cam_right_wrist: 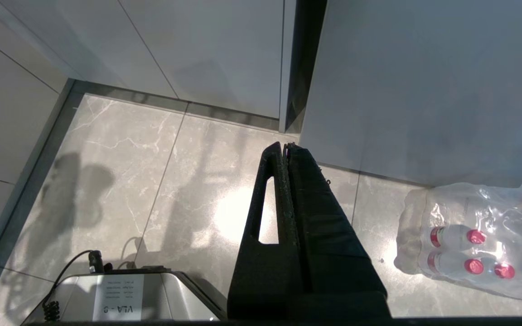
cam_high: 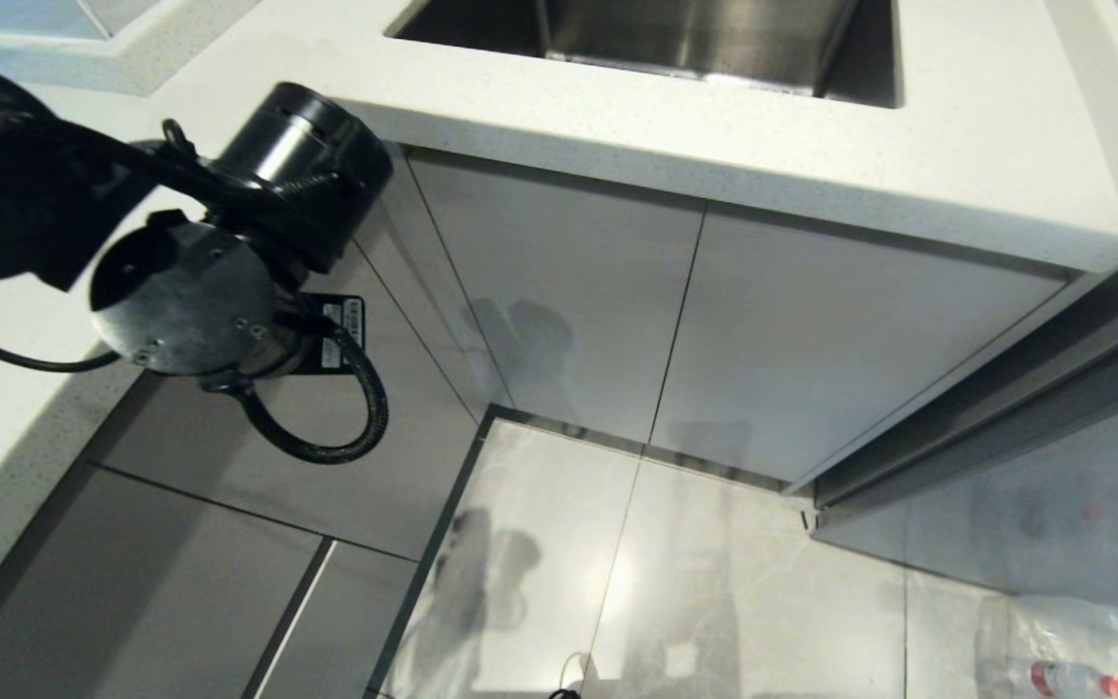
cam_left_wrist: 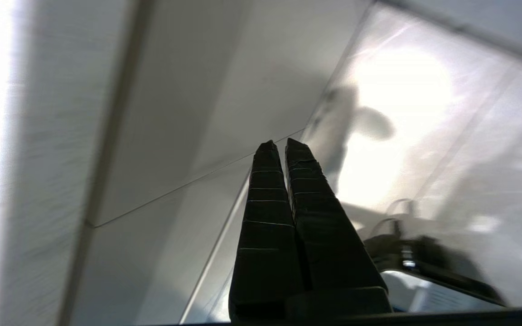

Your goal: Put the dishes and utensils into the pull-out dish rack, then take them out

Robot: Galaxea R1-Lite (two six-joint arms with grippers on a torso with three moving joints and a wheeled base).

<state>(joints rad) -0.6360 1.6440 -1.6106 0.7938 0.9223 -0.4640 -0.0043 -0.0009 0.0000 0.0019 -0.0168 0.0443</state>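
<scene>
Head view shows a kitchen corner from above: a white speckled table [cam_high: 617,116] runs across the top of the frame with a steel sink [cam_high: 675,39] cut into it, and pale grey cabinet fronts [cam_high: 559,291] drop to a glossy marble floor [cam_high: 675,582]. Every front I can see is closed flush, so the pull-out dish rack is not in view in any picture, and neither are the bowl, plate, chopsticks or spoon; a reddish sliver at the far left edge is too small to name. At the upper left of the frame the left arm [cam_high: 200,291] hangs its black wrist in front of the cabinet faces. From its own wrist camera, the left end effector [cam_left_wrist: 278,144] has its two dark fingers pressed together with nothing between them, pointing at a seam between panels. The right end effector [cam_right_wrist: 284,146] is likewise closed and empty, hanging parked over the floor near a shrink-wrapped pack of bottles [cam_right_wrist: 478,244] at the lower right. My guess is the rack sits behind one of these fronts; a handleless panel is stiff and smooth, so it would likely need hooking at an edge rather than pinching the face
</scene>
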